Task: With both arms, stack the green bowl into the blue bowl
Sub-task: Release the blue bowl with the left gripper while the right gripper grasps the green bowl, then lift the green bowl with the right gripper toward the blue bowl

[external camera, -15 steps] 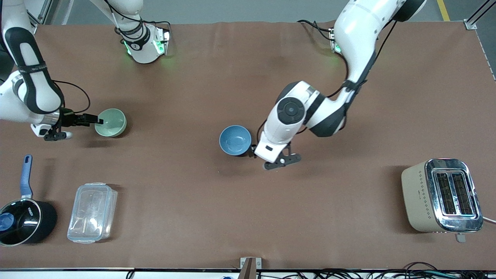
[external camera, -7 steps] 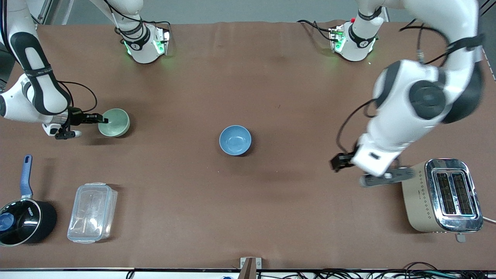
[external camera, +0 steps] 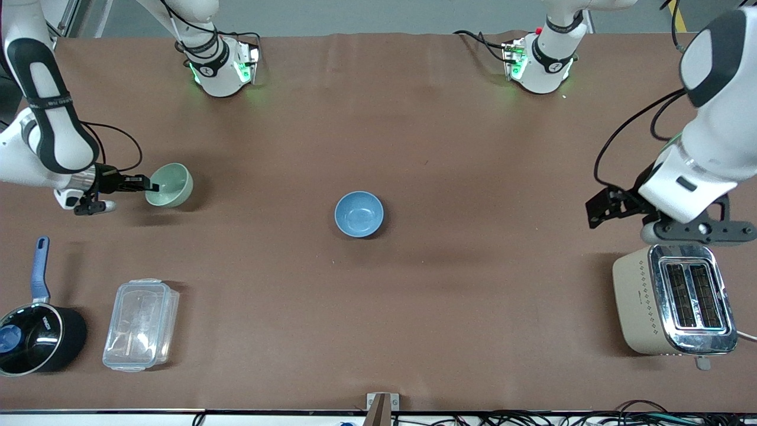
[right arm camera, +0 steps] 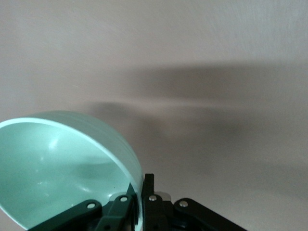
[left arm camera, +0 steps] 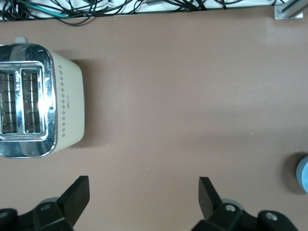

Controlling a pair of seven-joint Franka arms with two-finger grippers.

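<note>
The green bowl [external camera: 170, 184] is tilted and lifted off the table near the right arm's end. My right gripper [external camera: 149, 186] is shut on its rim, one finger inside and one outside; the right wrist view shows the bowl [right arm camera: 62, 168] pinched at the rim. The blue bowl [external camera: 359, 214] sits upright and empty at the table's middle; its edge shows in the left wrist view [left arm camera: 303, 173]. My left gripper [external camera: 596, 212] is open and empty, in the air beside the toaster, far from the blue bowl.
A beige toaster [external camera: 674, 299] stands near the left arm's end, also in the left wrist view [left arm camera: 38, 98]. A black saucepan with a blue handle [external camera: 36, 331] and a clear plastic box [external camera: 141, 324] lie near the right arm's end, nearer the front camera.
My left arm swung away from the blue bowl toward the toaster end, leaving the bowl in place. My right gripper has tilted and lifted the green bowl slightly.
</note>
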